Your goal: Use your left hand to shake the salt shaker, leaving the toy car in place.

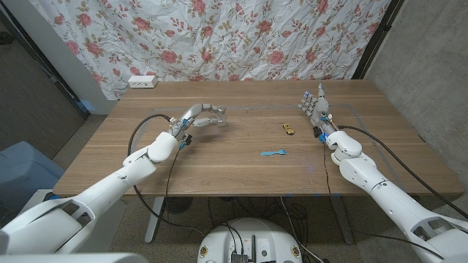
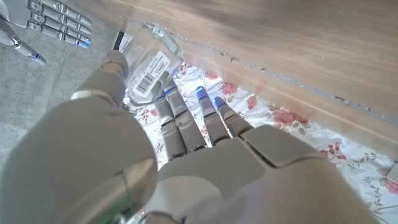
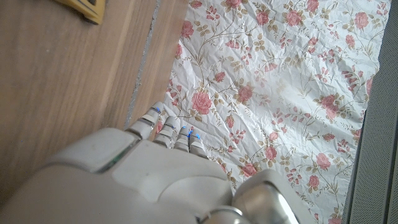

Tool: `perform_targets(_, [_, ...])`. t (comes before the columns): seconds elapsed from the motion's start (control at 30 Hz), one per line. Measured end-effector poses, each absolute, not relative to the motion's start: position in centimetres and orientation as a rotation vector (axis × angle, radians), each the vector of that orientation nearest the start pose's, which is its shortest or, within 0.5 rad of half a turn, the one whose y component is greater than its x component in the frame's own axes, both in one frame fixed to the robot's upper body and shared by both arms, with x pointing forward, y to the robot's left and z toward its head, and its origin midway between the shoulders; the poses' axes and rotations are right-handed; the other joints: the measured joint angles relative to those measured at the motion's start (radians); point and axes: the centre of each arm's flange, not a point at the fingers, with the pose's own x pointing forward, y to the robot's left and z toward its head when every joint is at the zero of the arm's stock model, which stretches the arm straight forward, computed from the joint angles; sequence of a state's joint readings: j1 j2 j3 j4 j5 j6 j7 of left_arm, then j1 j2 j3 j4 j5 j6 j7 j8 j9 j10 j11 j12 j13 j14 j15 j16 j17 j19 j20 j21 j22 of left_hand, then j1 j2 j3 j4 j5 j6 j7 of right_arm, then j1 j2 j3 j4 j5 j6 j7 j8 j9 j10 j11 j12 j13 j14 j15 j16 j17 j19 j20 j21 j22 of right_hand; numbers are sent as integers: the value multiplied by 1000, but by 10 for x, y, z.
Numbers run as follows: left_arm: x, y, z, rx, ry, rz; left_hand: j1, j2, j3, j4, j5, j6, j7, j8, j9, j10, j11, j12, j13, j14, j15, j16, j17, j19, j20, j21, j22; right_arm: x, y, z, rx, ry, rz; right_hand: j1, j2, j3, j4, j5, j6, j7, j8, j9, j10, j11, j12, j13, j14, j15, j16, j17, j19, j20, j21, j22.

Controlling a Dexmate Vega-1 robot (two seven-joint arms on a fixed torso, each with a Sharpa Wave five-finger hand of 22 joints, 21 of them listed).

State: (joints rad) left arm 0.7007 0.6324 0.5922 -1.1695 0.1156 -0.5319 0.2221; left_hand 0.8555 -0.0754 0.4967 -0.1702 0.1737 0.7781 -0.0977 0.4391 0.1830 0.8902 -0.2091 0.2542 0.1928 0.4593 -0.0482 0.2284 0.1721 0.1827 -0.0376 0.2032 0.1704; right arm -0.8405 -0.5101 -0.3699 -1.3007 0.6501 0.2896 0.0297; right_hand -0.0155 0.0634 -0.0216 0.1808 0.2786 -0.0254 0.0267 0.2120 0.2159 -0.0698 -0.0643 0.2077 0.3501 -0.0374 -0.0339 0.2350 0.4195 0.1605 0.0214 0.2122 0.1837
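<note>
One salt shaker (image 2: 148, 62) — one toy car (image 1: 288, 129)

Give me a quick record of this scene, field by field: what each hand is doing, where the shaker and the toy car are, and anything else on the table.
left hand: raised over the table, gripping the salt shaker
salt shaker: clear, barcode label, held between the left hand's fingers
right hand: at the table's right side, holding nothing, fingers apart
toy car: yellow, on the table, left of the right hand, untouched
blue item: small, lying flat near the table's middle
power strip: white, far left corner
table: wooden
backdrop: floral cloth
</note>
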Motion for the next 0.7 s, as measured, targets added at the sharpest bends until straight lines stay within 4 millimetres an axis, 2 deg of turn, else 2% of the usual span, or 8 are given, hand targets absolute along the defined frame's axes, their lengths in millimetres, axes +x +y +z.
perform_targets(0.7, [632,261,-1,896,-1030,-65,8,10,-8,0,4,2,2,-13,0,4,0,-22,1,5,5,-7,0,-4,4,-4,0,653,-290,-27,42,-593,207,0,0,0,0,0,0,0,0,0,0,0,0,0,0,0,0,0,0,0,0,0])
